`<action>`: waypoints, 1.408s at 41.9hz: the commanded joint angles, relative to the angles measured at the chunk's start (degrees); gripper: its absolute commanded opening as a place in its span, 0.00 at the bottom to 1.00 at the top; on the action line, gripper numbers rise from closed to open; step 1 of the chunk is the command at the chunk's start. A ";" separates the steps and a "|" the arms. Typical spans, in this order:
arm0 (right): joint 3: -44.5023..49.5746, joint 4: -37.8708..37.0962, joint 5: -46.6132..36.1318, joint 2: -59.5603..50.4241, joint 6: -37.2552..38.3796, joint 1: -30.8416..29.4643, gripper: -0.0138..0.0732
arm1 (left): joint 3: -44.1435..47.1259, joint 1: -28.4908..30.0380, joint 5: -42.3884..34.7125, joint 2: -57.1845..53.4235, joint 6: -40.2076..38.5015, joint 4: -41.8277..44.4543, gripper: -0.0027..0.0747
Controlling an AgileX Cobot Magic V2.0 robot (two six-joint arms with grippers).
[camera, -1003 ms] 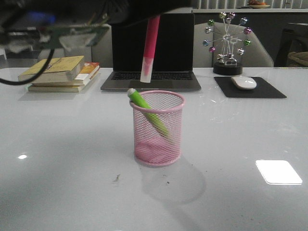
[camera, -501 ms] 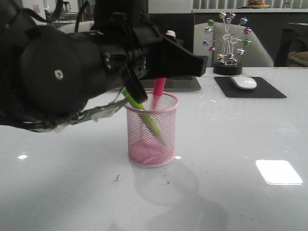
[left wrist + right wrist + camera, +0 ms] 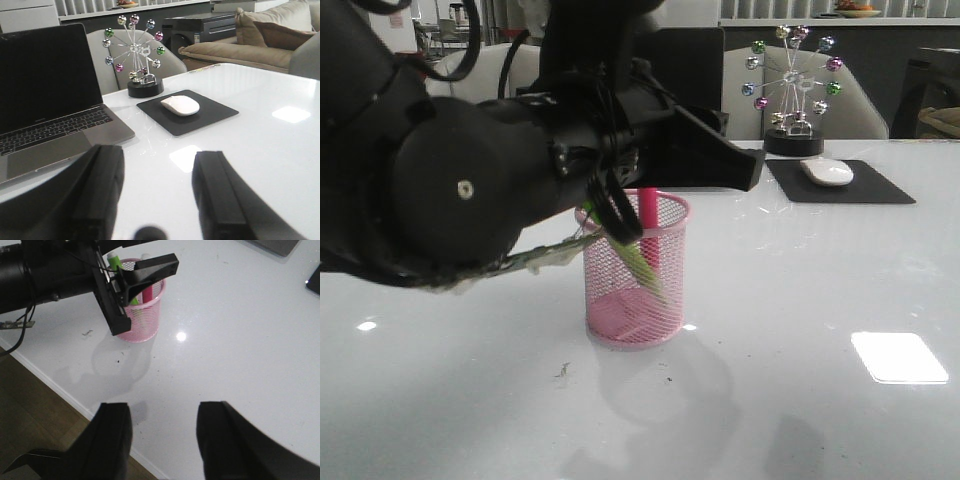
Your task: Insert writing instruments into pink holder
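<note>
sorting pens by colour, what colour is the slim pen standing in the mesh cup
Magenta-pink; the slim pen shows best in the front view.

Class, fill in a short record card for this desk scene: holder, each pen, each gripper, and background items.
holder: pink holder, upright on the white table
green pen: inside, leaning
pink pen: inside, near upright
left gripper: open, empty, over the holder
right gripper: open, empty, away from the holder
background: laptop, mouse on black pad, ferris-wheel ornament
</note>
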 commanded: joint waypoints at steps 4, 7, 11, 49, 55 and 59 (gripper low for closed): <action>-1.68 -0.05 -3.66 -0.29 -0.18 -0.04 0.65 | -5.23 0.12 12.86 -10.17 2.13 -0.06 0.57; -1.68 -0.05 -3.66 -0.29 -0.18 -0.04 0.65 | -6.42 0.73 21.91 -14.42 5.07 -0.30 0.57; -1.68 -0.05 -3.66 -0.29 -0.18 -0.04 0.65 | -8.13 2.71 37.50 -20.96 6.53 -0.30 0.57; -1.68 -0.05 -4.29 -0.29 -0.18 -0.04 0.65 | 7.12 15.58 98.71 -65.16 -17.00 31.16 0.57; -1.68 -0.12 -3.85 -0.29 -0.49 -0.04 0.65 | 11.26 15.58 98.84 -70.98 -17.00 29.04 0.57; -1.56 -0.12 -3.80 -0.29 -1.53 -0.04 0.65 | 12.53 15.58 98.84 -72.94 -18.53 28.60 0.57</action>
